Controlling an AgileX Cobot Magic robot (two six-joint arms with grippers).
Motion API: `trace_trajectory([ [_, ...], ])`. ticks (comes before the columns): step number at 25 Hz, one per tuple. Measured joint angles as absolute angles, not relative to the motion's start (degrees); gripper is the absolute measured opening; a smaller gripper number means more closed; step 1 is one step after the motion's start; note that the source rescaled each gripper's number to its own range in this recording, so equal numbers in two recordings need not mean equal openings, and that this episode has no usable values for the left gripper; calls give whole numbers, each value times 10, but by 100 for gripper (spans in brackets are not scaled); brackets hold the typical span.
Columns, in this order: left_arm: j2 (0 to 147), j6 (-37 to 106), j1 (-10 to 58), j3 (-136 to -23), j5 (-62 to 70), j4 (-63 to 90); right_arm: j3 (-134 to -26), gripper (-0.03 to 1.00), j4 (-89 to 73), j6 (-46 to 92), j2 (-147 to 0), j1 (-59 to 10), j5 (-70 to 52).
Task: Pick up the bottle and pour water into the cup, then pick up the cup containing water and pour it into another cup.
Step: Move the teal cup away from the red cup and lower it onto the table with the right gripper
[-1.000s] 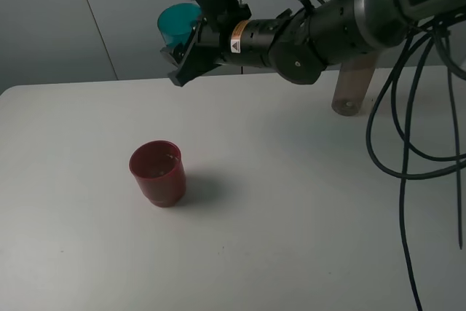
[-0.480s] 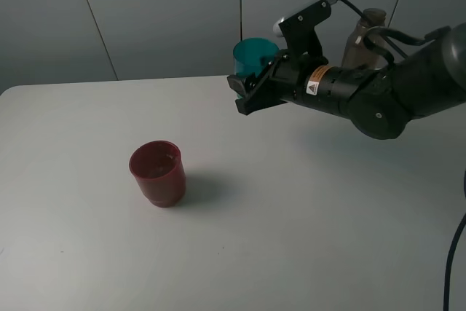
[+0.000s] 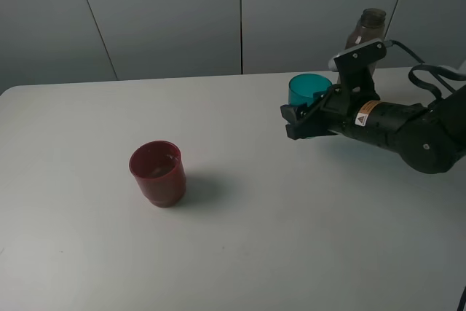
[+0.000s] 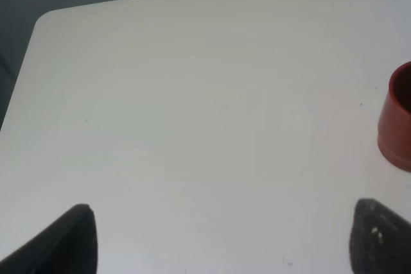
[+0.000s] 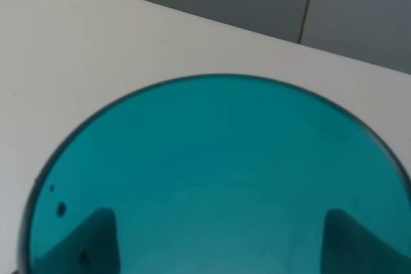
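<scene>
Only the high view shows the tall smoky grey-brown plastic bottle (image 3: 362, 34), standing behind the right gripper (image 3: 300, 123). That claw is clamped on the upright translucent teal plastic cup (image 3: 308, 91), well right of the opaque dark red plastic cup (image 3: 157, 172). The arm lies low with an unreadable warning sticker. The left gripper (image 4: 221, 239) has its fingers spread, holding nothing.

Under me lies a plain white table (image 3: 291, 238) with a rounded far-left corner; behind it stands a grey panelled wall (image 3: 167, 12).
</scene>
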State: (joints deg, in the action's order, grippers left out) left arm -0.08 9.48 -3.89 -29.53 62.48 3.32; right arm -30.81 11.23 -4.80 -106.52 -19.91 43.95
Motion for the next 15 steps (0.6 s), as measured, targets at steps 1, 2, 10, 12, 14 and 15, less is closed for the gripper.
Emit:
trace_trajectory([
  [1, -1, 95, -39, -295, 625, 33, -308, 5, 110, -48, -1075, -193, 443],
  [2, -1, 95, -39, -295, 625, 33, -308, 5, 110, -45, -1087, -187, 447],
  [10, -1, 96, -39, -295, 625, 33, -341, 5, 98, -35, -1192, -183, 535],
  [12, -1, 96, -39, -295, 625, 33, -354, 5, 98, -35, -1208, -183, 542],
  [14, -1, 95, -39, -295, 625, 33, -359, 5, 98, -34, -1212, -183, 542],
  [15, -1, 95, -39, -295, 625, 33, -360, 5, 98, -34, -1213, -183, 543],
])
